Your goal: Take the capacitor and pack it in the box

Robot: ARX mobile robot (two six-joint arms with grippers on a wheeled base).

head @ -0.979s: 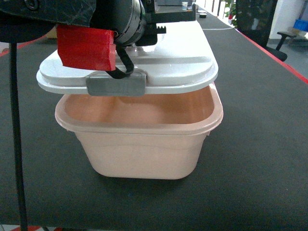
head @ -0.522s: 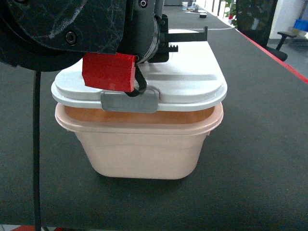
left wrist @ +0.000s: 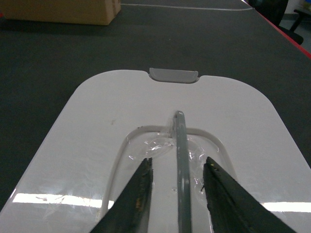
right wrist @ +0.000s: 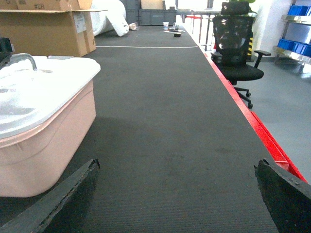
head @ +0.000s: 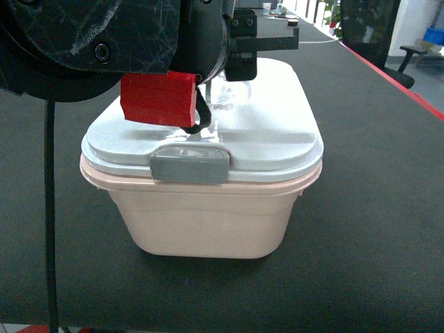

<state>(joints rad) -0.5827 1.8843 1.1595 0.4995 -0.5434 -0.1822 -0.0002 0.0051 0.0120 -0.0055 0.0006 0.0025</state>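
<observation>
The pale pink box (head: 208, 222) stands on the dark table with its white lid (head: 277, 132) seated on the rim, grey clasp (head: 189, 168) facing me. My left gripper (left wrist: 178, 160) hovers over the lid (left wrist: 97, 121), open, its fingers straddling the thin grey handle (left wrist: 181, 141) with a gap on each side. My right gripper (right wrist: 177, 162) is wide open and empty over the bare mat to the right of the box (right wrist: 43, 145). The capacitor is out of view.
A brown cardboard carton (right wrist: 43, 31) sits at the far left of the table. The red table edge (right wrist: 262, 131) runs along the right, with a black office chair (right wrist: 235, 53) and blue bins (right wrist: 296, 9) beyond it.
The lid, held raised above the box a second ago, has come down onto the rim. My left gripper's jaws have parted from the handle.
</observation>
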